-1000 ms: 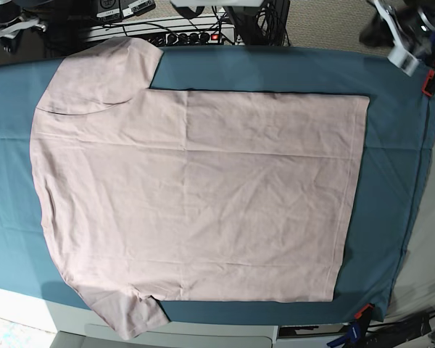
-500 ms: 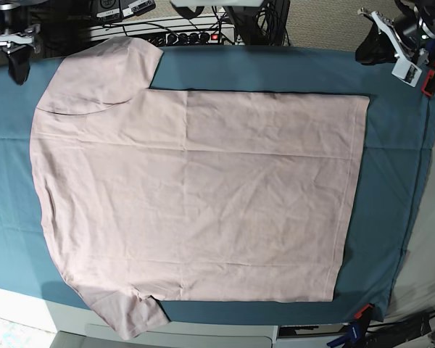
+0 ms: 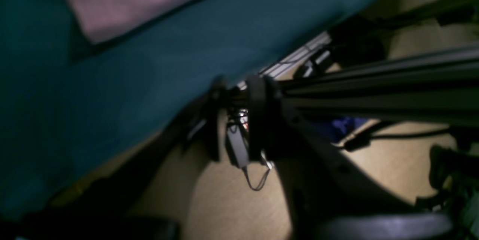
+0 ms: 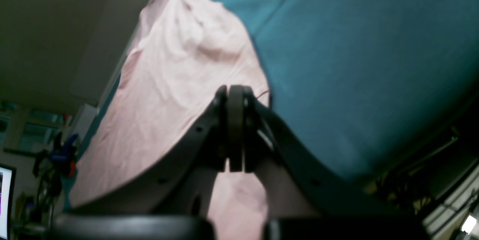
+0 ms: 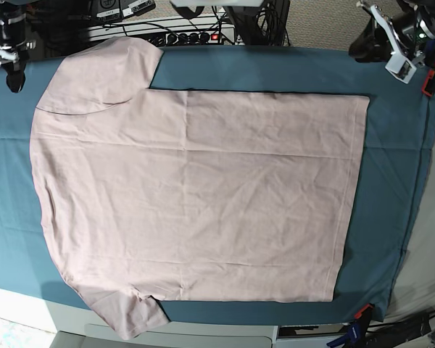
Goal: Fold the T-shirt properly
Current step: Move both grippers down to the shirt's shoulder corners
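**Both grippers empty, shirt spread flat and unfolded**

Fingers of the right gripper [image 4: 235,127] are pressed together on nothing, hovering high above the teal sheet beside a sleeve of the T-shirt [image 5: 196,196]. Those of the left gripper [image 3: 234,120] stand slightly parted and empty, off the teal sheet [image 5: 391,145], the shirt's hem corner well apart from them. Soft, light and limp, the shirt should sag wherever unsupported; pinching a sleeve edge and hem corner looks best. Its long axis runs from one gripper's side toward the other's, with the neck end by the right fingers.
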You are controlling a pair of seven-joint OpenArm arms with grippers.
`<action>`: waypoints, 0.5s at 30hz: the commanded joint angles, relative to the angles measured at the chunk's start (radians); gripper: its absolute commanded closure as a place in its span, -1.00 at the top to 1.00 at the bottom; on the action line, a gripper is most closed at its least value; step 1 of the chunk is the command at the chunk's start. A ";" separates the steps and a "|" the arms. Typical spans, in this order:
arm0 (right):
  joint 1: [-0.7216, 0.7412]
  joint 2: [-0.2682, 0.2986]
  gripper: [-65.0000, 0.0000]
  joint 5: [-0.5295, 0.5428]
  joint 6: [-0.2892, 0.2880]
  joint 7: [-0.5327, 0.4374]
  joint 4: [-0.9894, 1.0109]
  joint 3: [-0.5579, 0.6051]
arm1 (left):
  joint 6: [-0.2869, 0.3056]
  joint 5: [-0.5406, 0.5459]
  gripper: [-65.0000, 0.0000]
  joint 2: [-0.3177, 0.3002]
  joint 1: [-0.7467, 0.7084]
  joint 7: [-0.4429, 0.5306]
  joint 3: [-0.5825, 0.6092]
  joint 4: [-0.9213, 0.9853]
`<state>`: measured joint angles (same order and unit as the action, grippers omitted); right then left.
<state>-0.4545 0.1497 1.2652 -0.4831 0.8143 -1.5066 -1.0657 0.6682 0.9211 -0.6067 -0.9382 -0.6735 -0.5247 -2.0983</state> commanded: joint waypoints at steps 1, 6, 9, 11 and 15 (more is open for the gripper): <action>-0.005 0.029 -1.00 0.021 -0.011 -0.013 0.000 -0.008 | 0.011 0.013 -0.63 -0.010 -0.009 0.016 -0.008 -0.012; -0.015 0.057 -1.00 -0.045 -0.022 -0.011 0.009 -0.007 | 0.010 -0.039 -0.63 -0.008 -0.009 0.032 -0.008 -0.012; -0.029 0.061 -0.28 -0.055 -0.060 -0.037 0.009 -0.007 | 0.010 -0.066 -0.63 -0.008 -0.009 0.045 -0.008 -0.012; -0.031 0.060 -0.01 -0.080 -0.058 -0.046 0.009 -0.007 | 0.010 -0.066 -0.63 -0.008 -0.006 0.045 -0.008 -0.012; -0.026 0.058 -0.01 -0.103 0.020 -0.004 0.009 -0.007 | 0.010 -0.066 -0.63 -0.008 0.004 0.044 -0.008 -0.012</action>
<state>-0.4759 0.1886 1.1412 -0.4484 0.8242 -1.4811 -1.0649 0.6716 0.8417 -0.6041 -0.9298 -0.6502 -0.5247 -2.0983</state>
